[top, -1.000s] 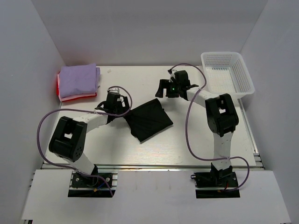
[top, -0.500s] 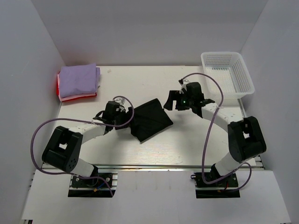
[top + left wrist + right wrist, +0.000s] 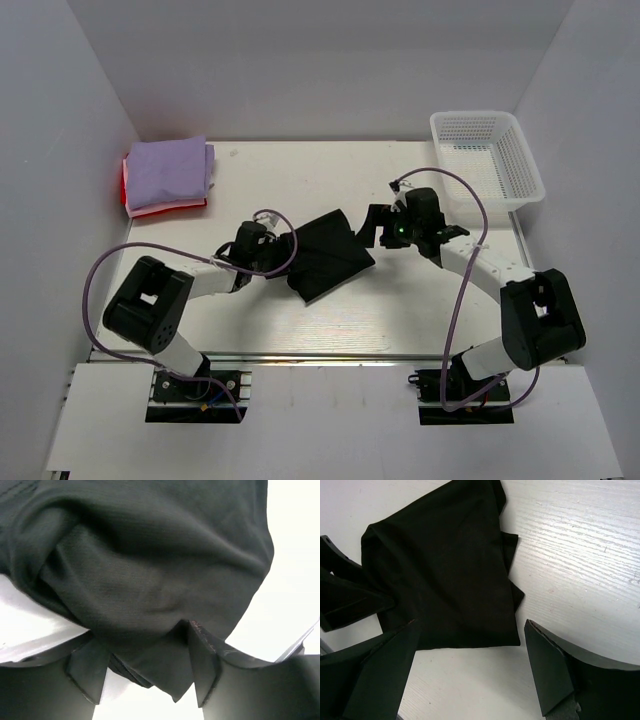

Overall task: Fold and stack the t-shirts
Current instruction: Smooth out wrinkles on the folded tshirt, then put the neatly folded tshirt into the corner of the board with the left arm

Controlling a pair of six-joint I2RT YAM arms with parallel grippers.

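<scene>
Now the black t-shirt (image 3: 330, 255) lies near the middle of the tabletop (image 3: 400, 310), folded into a rough, slanted rectangle between the two arms. Its far corner points toward the right arm and its near edge toward the front of the tabletop.

The left gripper (image 3: 274, 250) comes in low from the left and meets the shirt's left edge. In the left wrist view, the left gripper (image 3: 145, 672) is still open, closing around a bunched fold of the black t-shirt (image 3: 150, 570). Cloth fills the gap between the fingers (image 3: 87, 667) and a loose corner hangs out below them. The fabric is creased and gathered above the fingers, with white tabletop showing on both sides.

The right gripper (image 3: 378, 226) sits just beside the shirt's far right corner. In the right wrist view, the right gripper (image 3: 470, 625) is spread wide with nothing between its fingers (image 3: 545, 665). The black t-shirt (image 3: 445, 575) lies flat under and ahead of them, its layered right edge showing stepped folds. Part of the other arm's gripper touches the cloth at the left of that view.

At the far left corner of the tabletop, well apart from the arms, the lavender t-shirt (image 3: 170, 172) rests folded on top of the red-pink t-shirt (image 3: 127, 192), whose edge peeks out on the left and near sides. A white mesh basket (image 3: 524, 180) stands at the far right corner.
</scene>
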